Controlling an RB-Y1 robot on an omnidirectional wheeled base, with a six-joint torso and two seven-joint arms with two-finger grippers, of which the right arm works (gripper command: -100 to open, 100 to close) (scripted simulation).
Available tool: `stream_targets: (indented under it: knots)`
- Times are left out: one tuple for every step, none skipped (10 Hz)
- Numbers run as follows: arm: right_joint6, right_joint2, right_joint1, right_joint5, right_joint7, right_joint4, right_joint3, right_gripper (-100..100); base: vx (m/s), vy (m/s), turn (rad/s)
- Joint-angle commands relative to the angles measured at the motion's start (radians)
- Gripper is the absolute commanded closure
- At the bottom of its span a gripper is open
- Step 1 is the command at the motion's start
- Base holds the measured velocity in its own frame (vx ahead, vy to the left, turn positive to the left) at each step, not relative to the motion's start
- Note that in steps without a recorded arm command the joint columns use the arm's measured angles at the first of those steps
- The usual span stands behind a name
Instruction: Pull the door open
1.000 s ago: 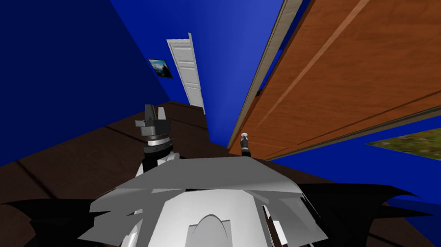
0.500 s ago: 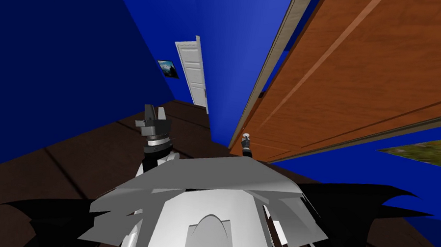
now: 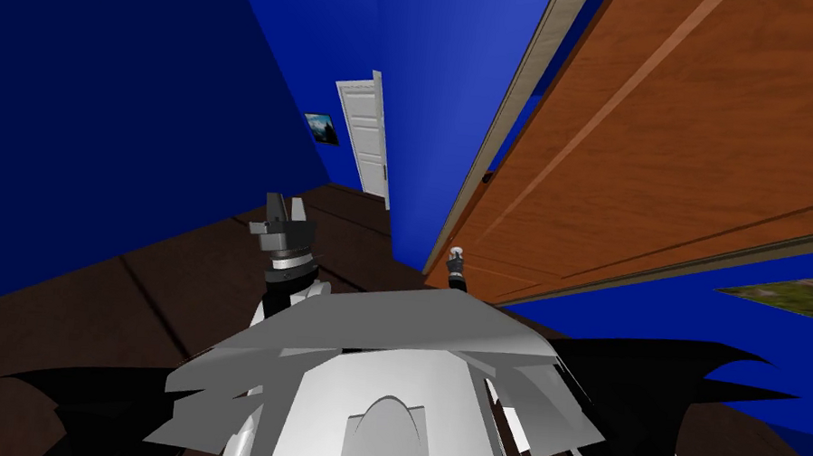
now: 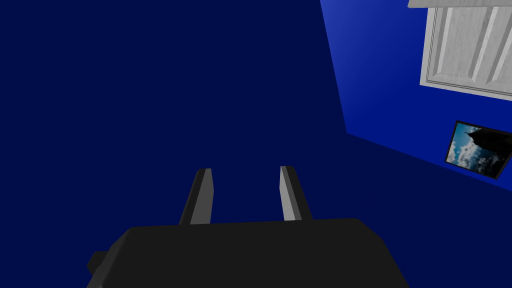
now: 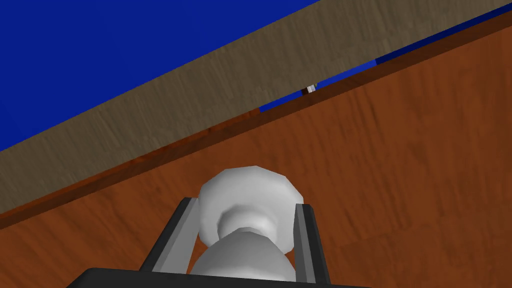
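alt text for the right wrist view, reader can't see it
The right gripper is shut on a white round doorknob, pressing its sides. Behind it is the reddish-brown wooden door, with a thin blue gap showing between it and the grey-brown door frame.

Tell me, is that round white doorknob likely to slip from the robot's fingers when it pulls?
Probably somewhat slippery: the knob looks smooth and rounded. Yet it flares wider than its neck, and the right gripper presses its sides, so it likely holds. The brown door looks broad and rigid, so it should swing as one stiff panel.
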Motion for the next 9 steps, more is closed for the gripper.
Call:
stream_targets:
  knots:
    - [-0.003,-0.016,0.000,-0.034,-0.050,0.023,-0.001,100,-0.051,-0.001,0.106]
    - [-0.003,-0.016,0.000,-0.034,-0.061,0.023,-0.001,100,-0.037,-0.002,0.066]
    - [-0.005,-0.023,0.000,-0.060,-0.091,0.027,0.003,100,-0.042,0.006,0.121]
    - [-0.005,-0.023,0.000,-0.060,-0.102,0.027,0.003,100,-0.041,0.002,0.071]
    - [-0.007,-0.030,0.000,-0.086,-0.141,0.030,0.006,100,-0.043,-0.007,0.107]
    - [-0.007,-0.030,0.000,-0.086,-0.143,0.030,0.006,100,-0.036,-0.008,0.053]
    - [-0.008,-0.037,0.000,-0.111,-0.182,0.034,0.009,100,-0.045,-0.010,0.113]
    - [-0.008,-0.037,0.000,-0.111,-0.184,0.034,0.009,100,-0.039,-0.005,0.070]
    - [-0.010,-0.043,0.000,-0.136,-0.222,0.037,0.012,100,-0.039,0.000,0.104]
